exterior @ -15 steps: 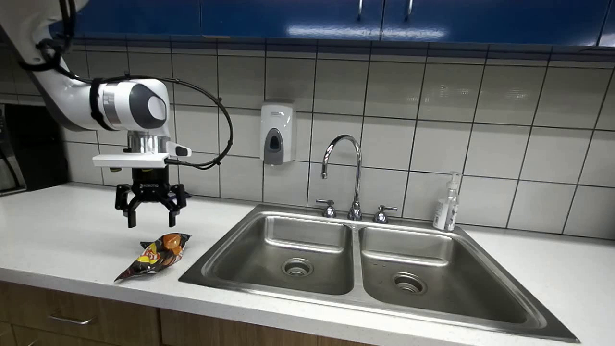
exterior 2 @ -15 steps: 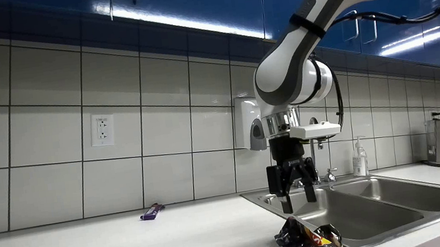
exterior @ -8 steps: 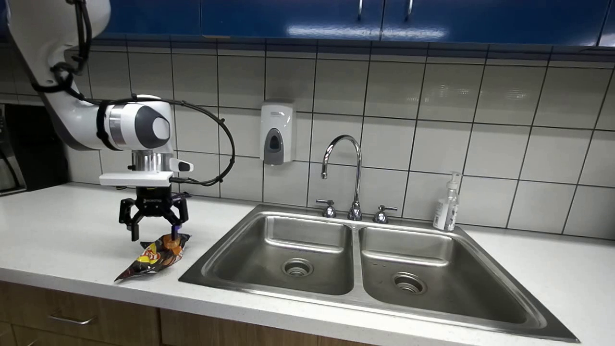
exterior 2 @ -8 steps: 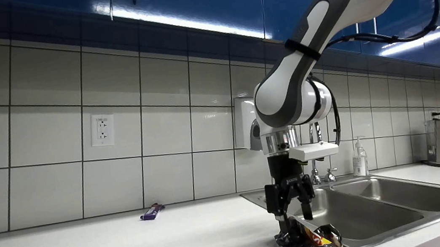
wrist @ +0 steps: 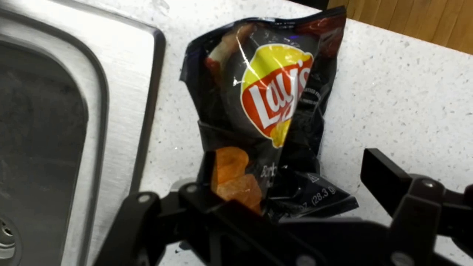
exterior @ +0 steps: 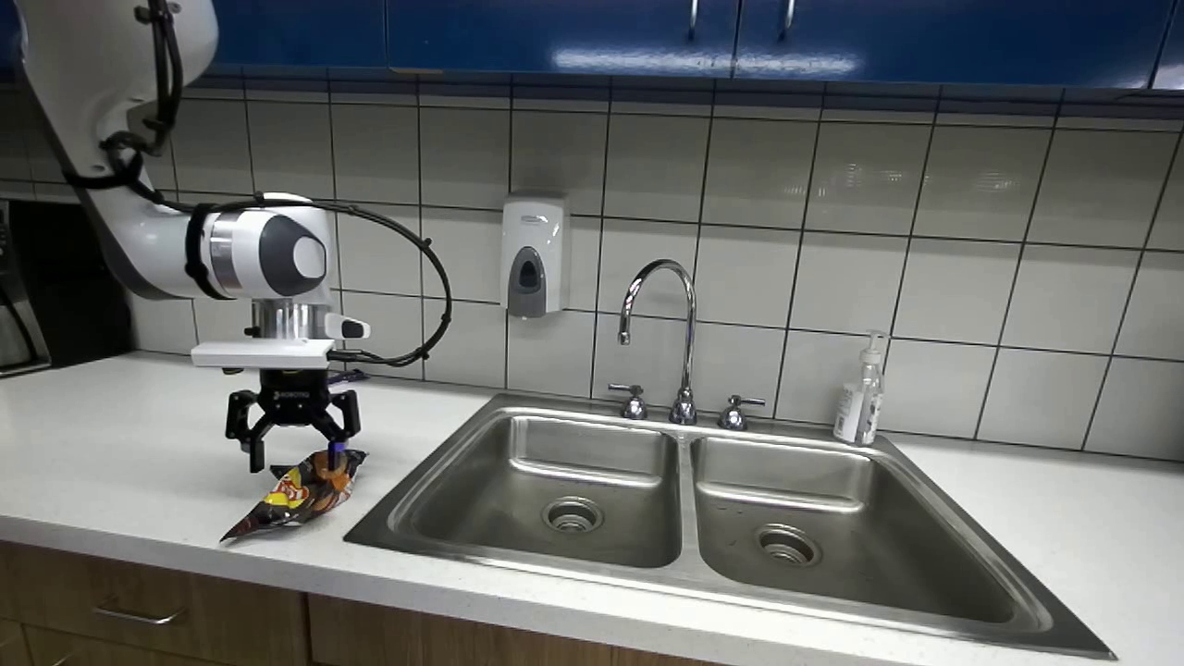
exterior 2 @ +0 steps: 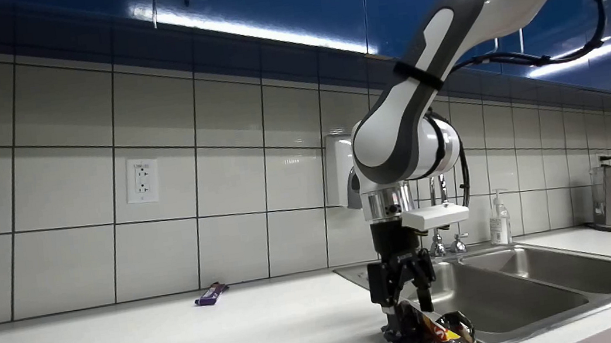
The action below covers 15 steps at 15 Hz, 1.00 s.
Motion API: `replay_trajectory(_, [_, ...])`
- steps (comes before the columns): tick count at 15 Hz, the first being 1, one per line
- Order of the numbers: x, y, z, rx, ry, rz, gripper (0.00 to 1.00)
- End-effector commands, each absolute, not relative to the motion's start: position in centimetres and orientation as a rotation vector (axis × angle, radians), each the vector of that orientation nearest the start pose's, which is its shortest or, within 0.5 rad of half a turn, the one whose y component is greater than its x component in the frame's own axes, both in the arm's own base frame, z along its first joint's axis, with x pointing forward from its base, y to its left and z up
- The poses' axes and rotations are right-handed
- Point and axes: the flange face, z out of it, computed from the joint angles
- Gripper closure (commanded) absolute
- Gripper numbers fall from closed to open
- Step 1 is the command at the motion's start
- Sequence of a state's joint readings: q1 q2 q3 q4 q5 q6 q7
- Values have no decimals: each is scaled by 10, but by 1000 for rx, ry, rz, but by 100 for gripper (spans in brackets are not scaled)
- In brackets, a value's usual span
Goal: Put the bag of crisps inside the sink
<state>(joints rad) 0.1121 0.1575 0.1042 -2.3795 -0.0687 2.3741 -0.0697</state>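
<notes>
The bag of crisps, a dark Lay's bag, lies on the white counter in both exterior views (exterior: 301, 492) (exterior 2: 438, 338) and fills the middle of the wrist view (wrist: 275, 92). My gripper is open, pointing straight down, low over the bag's wall-side end in both exterior views (exterior: 296, 460) (exterior 2: 410, 314). In the wrist view my gripper (wrist: 295, 171) has one finger overlapping the bag's sink-side edge. The other finger is apart from the bag, over bare counter. Whether a finger touches the bag is unclear. The steel double-bowl sink (exterior: 686, 518) is beside the bag; its rim shows in the wrist view (wrist: 127, 92).
A chrome faucet (exterior: 692, 342) rises behind the sink, with a pump bottle (exterior: 860, 402) at its back corner. A soap dispenser (exterior: 535, 254) hangs on the tiled wall. A purple wrapper (exterior 2: 212, 293) lies by the wall. The counter's front edge (exterior: 277, 573) is close to the bag.
My gripper has come down from above the bag to its level, mostly in the first half second, with a slight further descent. The bag has not visibly moved. The fingers have stayed open.
</notes>
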Motion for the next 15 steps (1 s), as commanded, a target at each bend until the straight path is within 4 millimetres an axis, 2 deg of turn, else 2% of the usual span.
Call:
replay_trajectory(1, [474, 108, 249, -3118, -576, 233, 0])
replay_trajectory(4, [472, 108, 247, -3118, -576, 239, 0])
replay_trajectory(5, [472, 108, 247, -3119, -575, 237, 10])
replay_trajectory(6, [472, 107, 246, -3119, -574, 236, 26])
replay_trajectory(15, [473, 101, 248, -3125, -555, 232, 98])
